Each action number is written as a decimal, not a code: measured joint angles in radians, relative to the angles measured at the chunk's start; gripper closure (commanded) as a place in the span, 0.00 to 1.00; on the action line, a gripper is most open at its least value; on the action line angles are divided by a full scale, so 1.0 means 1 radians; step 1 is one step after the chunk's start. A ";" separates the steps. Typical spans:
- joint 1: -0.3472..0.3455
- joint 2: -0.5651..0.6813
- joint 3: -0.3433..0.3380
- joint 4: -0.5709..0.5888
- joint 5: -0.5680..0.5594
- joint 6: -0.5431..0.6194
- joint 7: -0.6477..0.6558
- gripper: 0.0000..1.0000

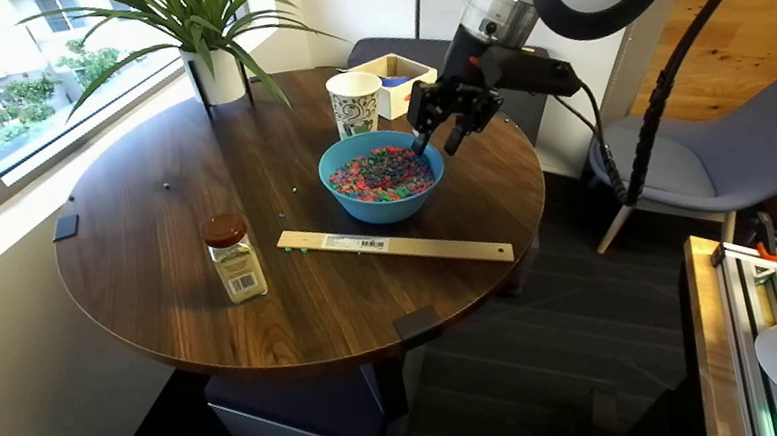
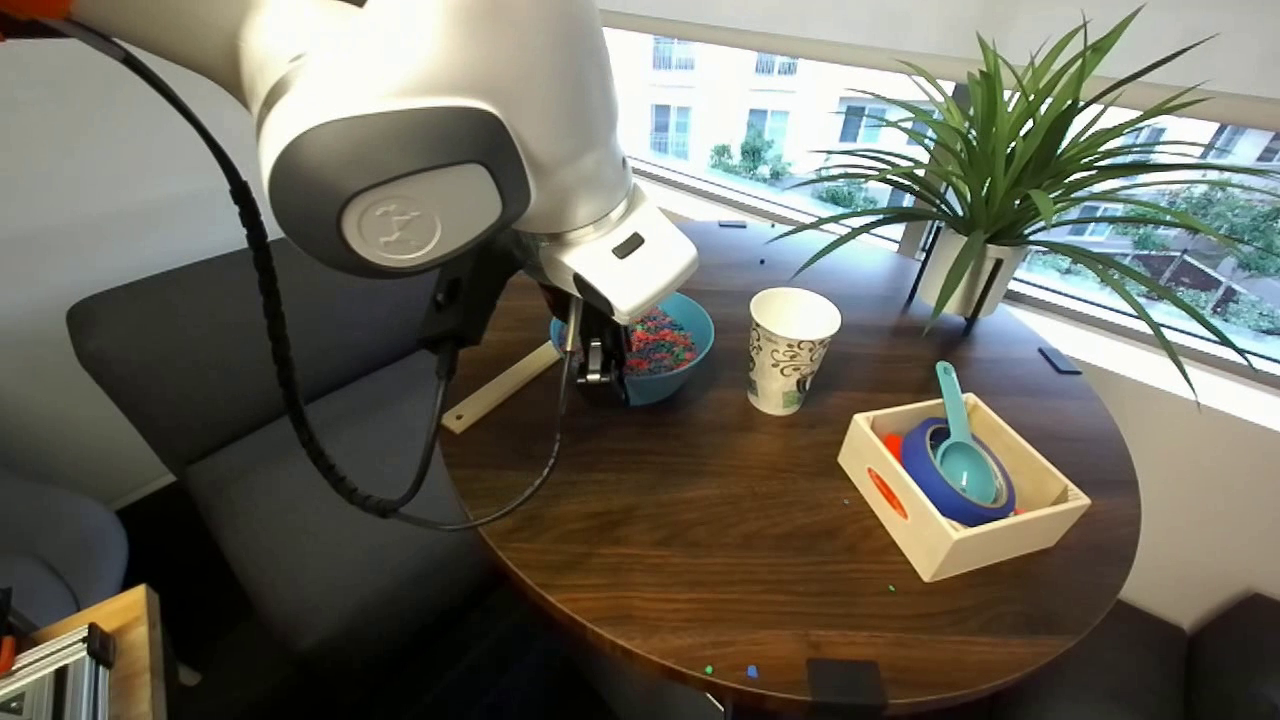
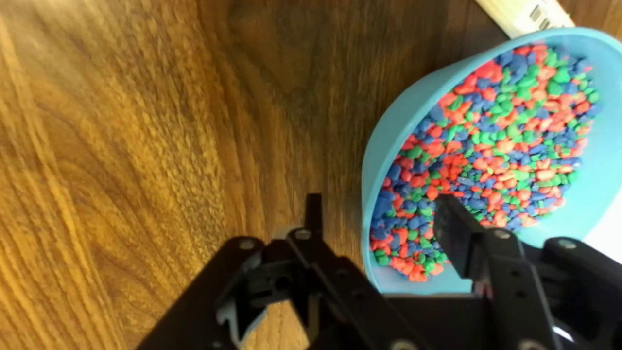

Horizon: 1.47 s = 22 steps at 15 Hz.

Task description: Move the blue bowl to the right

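Spread gripper [image 3: 379, 209] astride the wall of the blue bowl [image 1: 387, 210]

The blue bowl stands on the table [image 1: 140, 240]. Your wrist view shows the gripper best: its fingers are well apart, with the bowl's wall passing between them at about 8 o'clock of the bowl. One finger is outside; the other is over the red, green and blue granules [image 3: 515, 141]. Whether either touches the bowl, you cannot tell.

In an exterior view you see the gripper at the bowl's rim, between 2 and 3 o'clock, and the bowl overlaps the paper cup [image 1: 354, 109] at 12. Only there do you get the lidded jar [image 1: 236, 271], at 8 o'clock from the bowl, and the wooden strip [image 1: 401, 246] end to end, near the bowl at 6; your wrist view crops it to a labelled piece at 12.

In an exterior view the arm [image 2: 430, 60] blocks part of the bowl from you, but table top shows between bowl and cup, the cup near at 3 o'clock. There you look into the wooden box [image 2: 1000, 545], at 4, holding a blue tape roll [image 2: 925, 485] and a teal scoop [image 2: 965, 468]. The potted plant [image 2: 985, 195] is well apart at 2.

In an exterior view the grey chair [image 1: 776, 129] is off the table at 3 o'clock.
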 measured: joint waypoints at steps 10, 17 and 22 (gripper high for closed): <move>0.012 0.072 -0.007 0.089 0.000 -0.115 -0.038 0.93; 0.008 0.020 -0.034 0.068 -0.003 -0.227 -0.043 0.93; -0.032 -0.098 -0.065 -0.061 -0.020 -0.225 0.102 0.93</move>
